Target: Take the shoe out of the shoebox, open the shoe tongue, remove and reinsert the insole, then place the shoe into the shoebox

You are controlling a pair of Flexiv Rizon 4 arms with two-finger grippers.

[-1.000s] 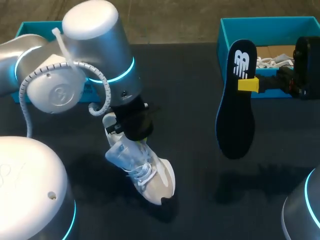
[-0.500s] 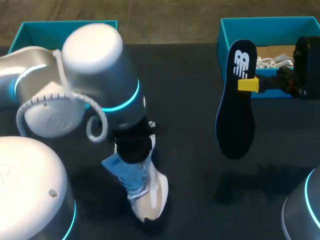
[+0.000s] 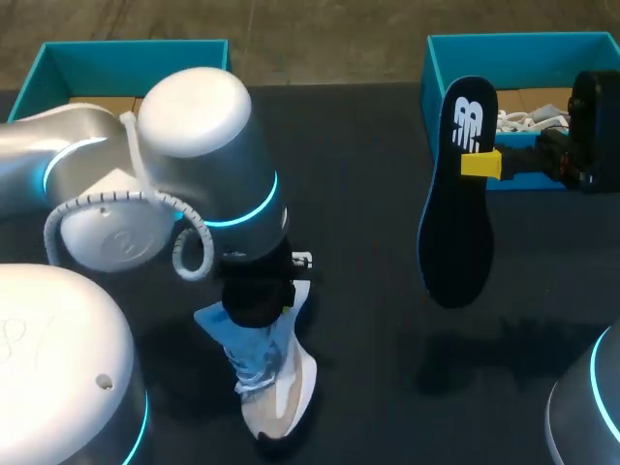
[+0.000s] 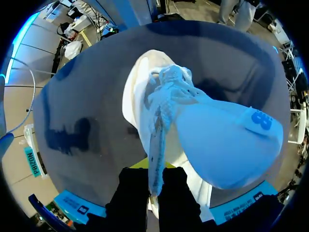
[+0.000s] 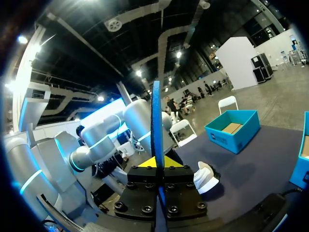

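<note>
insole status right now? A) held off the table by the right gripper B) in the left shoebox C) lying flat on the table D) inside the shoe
A: the insole hangs upright, pinched in the right gripper clear of the table, while the shoe sits apart from it at the left gripper.

We have bare table (image 3: 368,291) free between shoe (image 3: 281,387) and hanging insole (image 3: 455,232); left arm (image 3: 203,165) fills the left side, insole fronts the right shoebox (image 3: 523,44).

The shoe (image 3: 283,386) is white, insole (image 3: 455,242) black, shoebox (image 3: 513,44) teal.
</note>
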